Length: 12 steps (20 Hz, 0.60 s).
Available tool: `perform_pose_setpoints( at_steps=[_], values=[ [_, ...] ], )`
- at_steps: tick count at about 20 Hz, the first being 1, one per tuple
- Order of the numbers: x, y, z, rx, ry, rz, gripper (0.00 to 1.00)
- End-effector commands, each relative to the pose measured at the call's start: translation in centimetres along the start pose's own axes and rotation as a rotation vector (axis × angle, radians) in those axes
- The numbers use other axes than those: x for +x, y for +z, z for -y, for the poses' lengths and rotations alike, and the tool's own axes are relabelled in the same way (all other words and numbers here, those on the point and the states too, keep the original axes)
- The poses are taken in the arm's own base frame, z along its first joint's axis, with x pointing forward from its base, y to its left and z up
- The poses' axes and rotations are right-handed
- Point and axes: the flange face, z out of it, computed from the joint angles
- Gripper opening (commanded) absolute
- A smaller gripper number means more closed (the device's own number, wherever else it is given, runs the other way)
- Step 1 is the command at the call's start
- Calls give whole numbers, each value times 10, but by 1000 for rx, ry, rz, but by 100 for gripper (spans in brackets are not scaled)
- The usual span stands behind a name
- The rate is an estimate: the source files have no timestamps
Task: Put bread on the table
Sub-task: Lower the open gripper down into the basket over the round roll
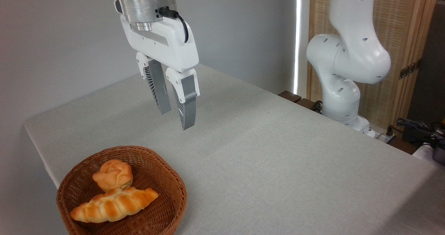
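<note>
The bread (113, 174), a small round golden-orange bun with a cracked top, lies inside a round brown wicker basket (167, 186) at the front left of the table (278, 158). My gripper (177, 119) hangs in the air above and behind the basket, well clear of the bun. Its two grey fingers point down with a wide gap between them and nothing in it.
A longer braided loaf (113, 203) lies in the basket in front of the bun, touching it. The arm's white base (342, 89) stands at the table's far right edge, with cables (417, 127) beside it. Grey cloth stretches to the right of the basket.
</note>
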Motion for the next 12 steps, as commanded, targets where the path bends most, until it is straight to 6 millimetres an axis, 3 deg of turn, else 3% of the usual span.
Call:
perform_pose_setpoints(
  at_steps=[1,8,12],
  values=[
    [-2,-5,1,-1,8,-30,100],
    [1,-5,5,13,6,-48,100],
    [14,2,8,42,15,-80,100]
  ],
)
